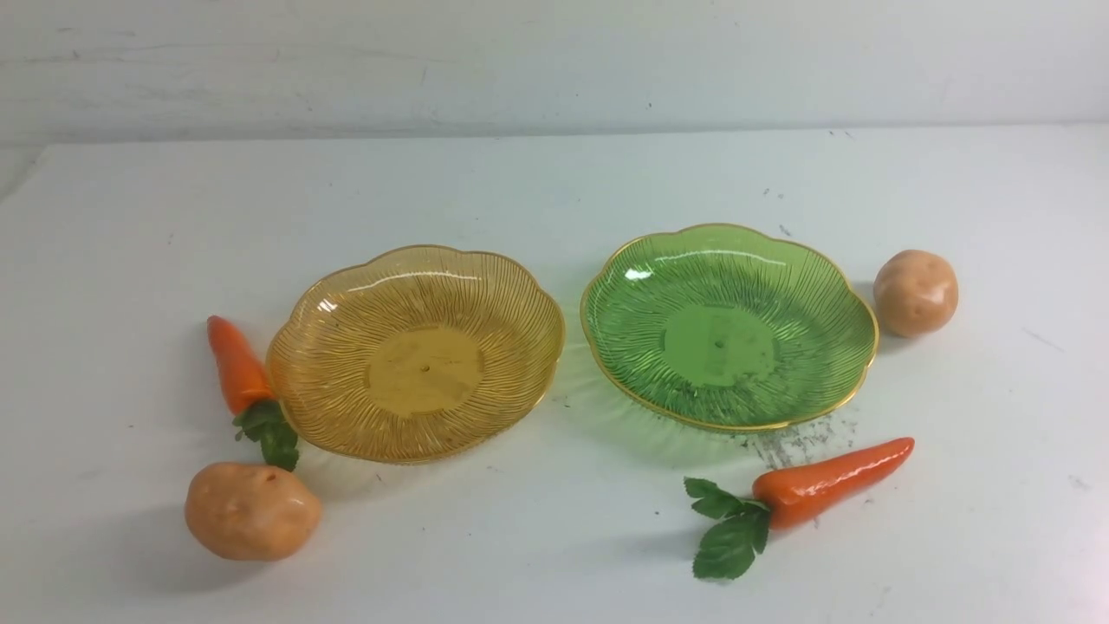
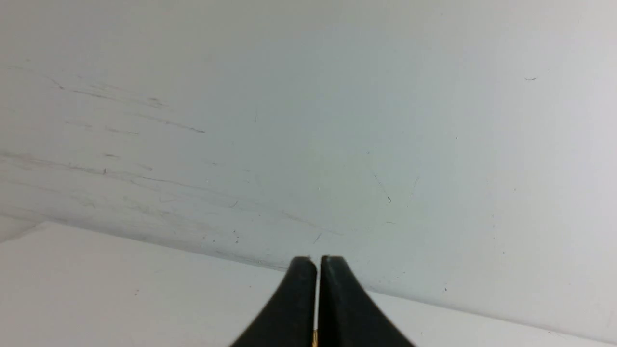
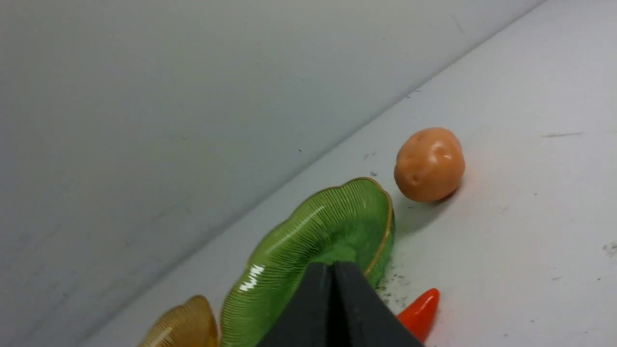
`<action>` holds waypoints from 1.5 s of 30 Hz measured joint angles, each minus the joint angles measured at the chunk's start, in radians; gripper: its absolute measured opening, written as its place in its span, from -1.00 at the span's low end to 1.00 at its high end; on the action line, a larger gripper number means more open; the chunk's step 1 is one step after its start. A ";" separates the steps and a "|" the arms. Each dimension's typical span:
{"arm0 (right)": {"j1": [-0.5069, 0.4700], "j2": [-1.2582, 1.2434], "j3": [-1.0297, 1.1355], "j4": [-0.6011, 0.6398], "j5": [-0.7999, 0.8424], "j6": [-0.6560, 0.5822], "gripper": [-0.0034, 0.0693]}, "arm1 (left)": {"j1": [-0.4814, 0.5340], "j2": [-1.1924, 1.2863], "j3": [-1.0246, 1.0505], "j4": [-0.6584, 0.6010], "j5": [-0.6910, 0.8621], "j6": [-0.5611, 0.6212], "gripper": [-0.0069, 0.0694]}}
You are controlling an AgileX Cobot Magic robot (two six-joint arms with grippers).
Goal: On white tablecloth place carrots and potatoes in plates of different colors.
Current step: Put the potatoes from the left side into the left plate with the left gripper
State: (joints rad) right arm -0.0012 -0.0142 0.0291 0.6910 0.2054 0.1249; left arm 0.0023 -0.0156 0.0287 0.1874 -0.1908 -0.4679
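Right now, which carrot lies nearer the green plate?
The right-hand carrot, just on the robot's side of that plate; the other lies beside the amber one.

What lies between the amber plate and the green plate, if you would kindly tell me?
Only bare tablecloth separates the amber plate from the green plate, in the front view.

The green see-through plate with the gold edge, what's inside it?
No carrot or potato lies in the green see-through plate. Nothing covers its inside.

Ribbed amber plate [image 1: 424,368], ribbed green plate [image 1: 719,342], orange carrots [image 1: 832,481].
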 joint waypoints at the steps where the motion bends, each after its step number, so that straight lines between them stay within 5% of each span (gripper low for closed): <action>1: 0.000 0.000 0.000 0.036 -0.009 0.000 -0.95 | 0.000 0.000 0.000 0.000 0.000 -0.002 -0.82; 13: 0.000 0.000 0.000 0.145 -0.071 0.009 -0.95 | 0.000 0.000 -0.087 -0.143 -0.070 -0.014 -0.83; 17: 0.000 0.000 0.000 0.143 -0.075 -0.019 -0.95 | 0.000 0.023 -0.266 -0.151 0.113 -0.021 -0.83; 21: 0.000 0.000 0.000 0.144 -0.075 -0.033 -0.95 | 0.000 0.186 -0.485 -0.154 0.520 -0.007 -0.83; 25: 0.000 0.000 0.000 0.185 -0.070 -0.032 -0.95 | 0.000 0.451 -0.646 -0.161 0.941 0.139 -0.83; 26: 0.003 0.000 -0.009 0.186 -0.010 -0.067 -0.95 | 0.000 0.583 -0.701 -0.166 1.087 0.237 -0.83; 31: 0.022 0.008 -0.150 0.182 0.222 -0.225 -0.95 | 0.000 0.896 -0.782 -0.214 1.278 0.455 -0.83; 41: 0.025 0.499 -0.586 -0.064 0.937 -0.419 -0.95 | -0.096 1.420 -1.033 -0.444 1.392 0.850 -0.83; 45: 0.025 0.635 -0.677 -0.139 1.028 -0.470 -0.95 | -0.148 1.522 -1.130 -0.444 1.394 0.957 -0.83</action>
State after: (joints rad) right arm 0.0234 0.6210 -0.6478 0.5521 1.2336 -0.3448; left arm -0.1461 1.5060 -1.1010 -0.2568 1.2037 0.4892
